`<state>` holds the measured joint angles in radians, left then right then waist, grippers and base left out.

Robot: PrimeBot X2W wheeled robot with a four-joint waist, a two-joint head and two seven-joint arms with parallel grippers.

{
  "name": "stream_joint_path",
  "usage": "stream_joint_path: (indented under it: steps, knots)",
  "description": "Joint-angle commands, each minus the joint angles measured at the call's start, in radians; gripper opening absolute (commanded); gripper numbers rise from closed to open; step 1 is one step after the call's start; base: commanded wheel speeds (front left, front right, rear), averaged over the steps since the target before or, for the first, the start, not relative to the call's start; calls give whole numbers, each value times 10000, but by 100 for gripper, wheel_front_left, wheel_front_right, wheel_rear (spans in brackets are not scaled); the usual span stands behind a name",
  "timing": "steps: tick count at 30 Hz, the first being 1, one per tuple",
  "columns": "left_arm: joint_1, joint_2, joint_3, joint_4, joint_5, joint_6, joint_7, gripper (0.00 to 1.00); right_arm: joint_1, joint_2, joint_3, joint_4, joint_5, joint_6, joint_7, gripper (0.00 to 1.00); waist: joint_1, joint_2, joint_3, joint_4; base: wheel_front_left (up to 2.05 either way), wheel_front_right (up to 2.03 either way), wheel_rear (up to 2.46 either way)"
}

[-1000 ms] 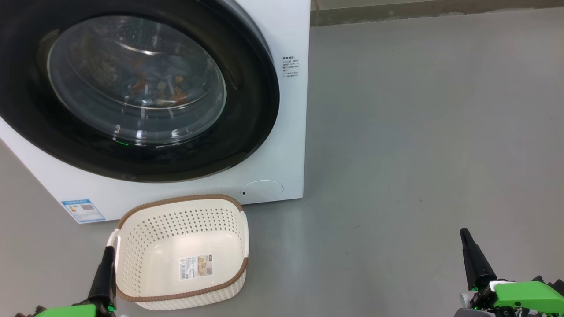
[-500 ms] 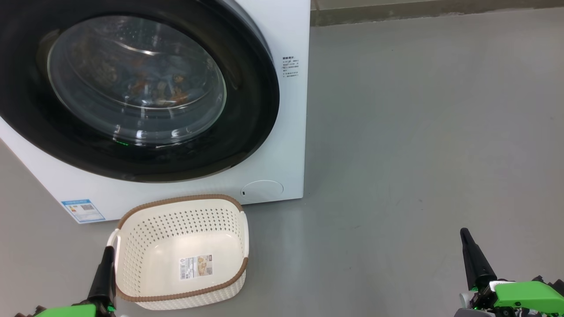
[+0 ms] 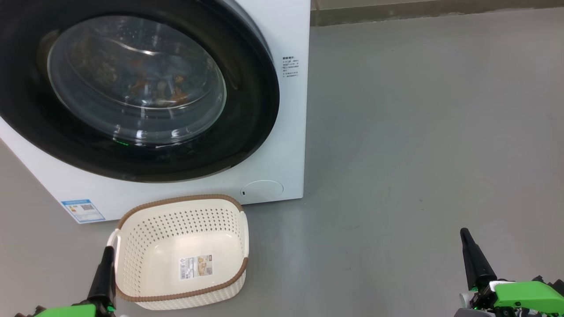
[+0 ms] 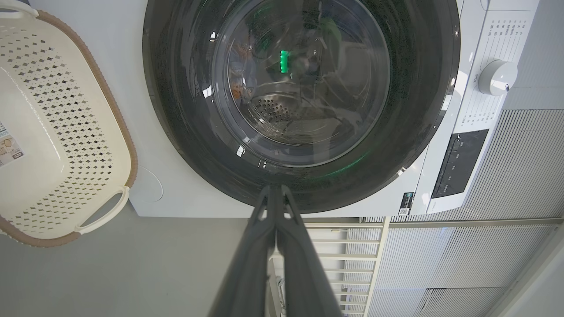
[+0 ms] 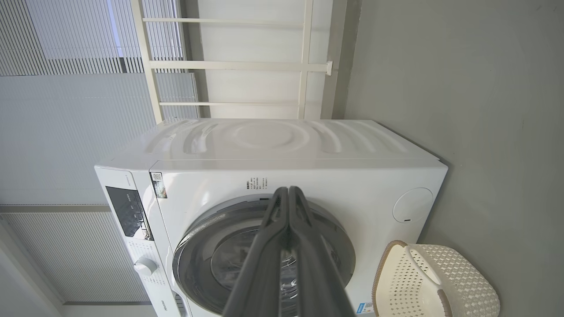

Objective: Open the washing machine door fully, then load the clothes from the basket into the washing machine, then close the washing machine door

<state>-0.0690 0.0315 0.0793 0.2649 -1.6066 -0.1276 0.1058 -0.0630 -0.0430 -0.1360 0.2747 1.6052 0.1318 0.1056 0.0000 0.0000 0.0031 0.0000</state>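
A grey floor [image 3: 418, 132] lies before me. The washer [image 3: 288, 145] stands on it with its door [image 3: 253, 110] shut, and the clothes [image 3: 161, 90] show behind the glass [image 3: 110, 119]. The basket [image 3: 176, 199] sits just in front of the washer. My left claw [image 3: 107, 255] is beside the basket, pinched shut, holding nothing. My right claw [image 3: 465, 237] is far right, also shut and holding nothing.

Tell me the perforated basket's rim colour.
Brown, woven-look rim on the cream plastic basket; best in head view.
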Motion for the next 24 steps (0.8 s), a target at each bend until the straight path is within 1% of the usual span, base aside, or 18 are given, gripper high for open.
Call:
stream_joint_path:
  steps: [1,24]
  knots:
    - [-390,200,338,-197,-26,-31,69,0,-449,-72,224,-299,35,-11,76,0,0,0,0,0,0,0,0]
    - [-390,196,344,-197,-21,-31,74,0,-449,-72,224,-299,35,-11,75,0,0,0,0,0,0,0,0]
